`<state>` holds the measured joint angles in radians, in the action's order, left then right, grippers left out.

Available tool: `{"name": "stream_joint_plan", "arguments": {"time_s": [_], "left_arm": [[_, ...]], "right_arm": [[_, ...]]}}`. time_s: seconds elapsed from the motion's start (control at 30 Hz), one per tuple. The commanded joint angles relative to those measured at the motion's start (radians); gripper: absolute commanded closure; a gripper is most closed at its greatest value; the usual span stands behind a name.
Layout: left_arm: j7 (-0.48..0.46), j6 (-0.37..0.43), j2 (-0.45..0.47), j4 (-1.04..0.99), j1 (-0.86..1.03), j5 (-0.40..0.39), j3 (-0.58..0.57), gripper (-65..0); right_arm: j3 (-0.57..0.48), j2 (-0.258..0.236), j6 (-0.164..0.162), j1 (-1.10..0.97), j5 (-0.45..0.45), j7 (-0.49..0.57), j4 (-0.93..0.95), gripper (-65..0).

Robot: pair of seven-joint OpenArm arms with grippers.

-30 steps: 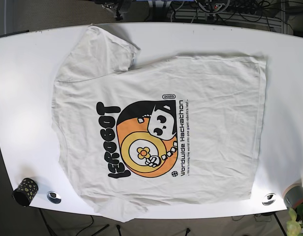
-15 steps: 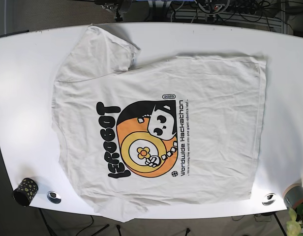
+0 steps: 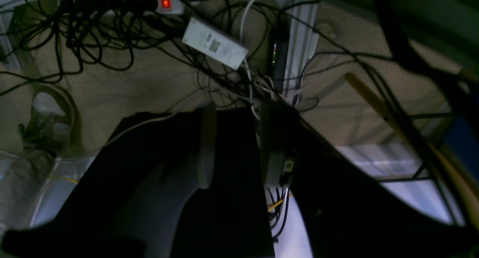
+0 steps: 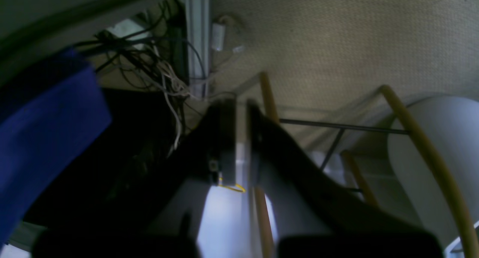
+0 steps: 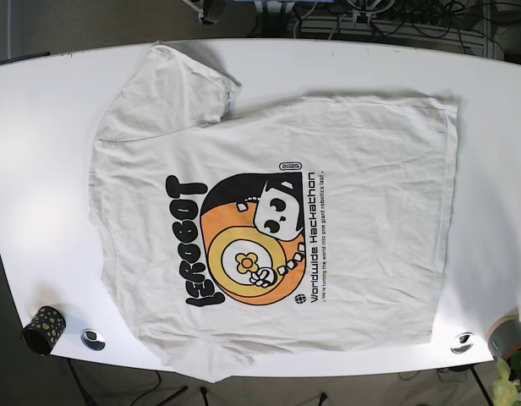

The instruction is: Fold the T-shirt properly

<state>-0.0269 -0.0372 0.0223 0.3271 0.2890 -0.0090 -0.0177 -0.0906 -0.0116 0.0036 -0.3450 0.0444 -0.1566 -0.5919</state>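
Observation:
The white T-shirt (image 5: 328, 169) lies flat and spread on the white table (image 5: 41, 127), with a black and orange print (image 5: 244, 241) facing up. Its collar end is on the left and its hem on the right. One sleeve (image 5: 172, 85) lies at the far left and the other hangs over the near edge. Neither gripper shows in the base view. My left gripper (image 3: 239, 146) hangs off the table over a floor with cables, jaws apart and empty. My right gripper (image 4: 241, 138) also hangs over the floor, jaws nearly together and empty.
A dark patterned cup (image 5: 44, 328) stands at the near left corner. A grey plant pot (image 5: 507, 337) sits at the near right corner. Two metal discs (image 5: 92, 338) (image 5: 462, 342) lie along the near edge. A power strip (image 3: 112, 2) and cables lie below.
The shirt has not moved. Dark arm parts at the top edge of the base view have drawn back a little.

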Motion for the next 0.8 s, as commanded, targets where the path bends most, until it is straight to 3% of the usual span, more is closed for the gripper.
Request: {"name": "stream_joint_plan", "arguments": {"time_s": [0.0, 0.77], "left_arm": [[-0.008, 0.003, 0.001, 0.047, 0.042, 0.001, 0.002, -17.9], [0.046, 0.006, 0.063, 0.953, 0.603, 0.001, 0.006, -17.8]], "right_arm": [[0.002, -0.004, 0.006, -0.050, -0.002, 0.007, -0.064, -4.8], [0.002, -0.058, 0.006, -0.524, -0.002, -0.090, -0.851, -4.4]]}}
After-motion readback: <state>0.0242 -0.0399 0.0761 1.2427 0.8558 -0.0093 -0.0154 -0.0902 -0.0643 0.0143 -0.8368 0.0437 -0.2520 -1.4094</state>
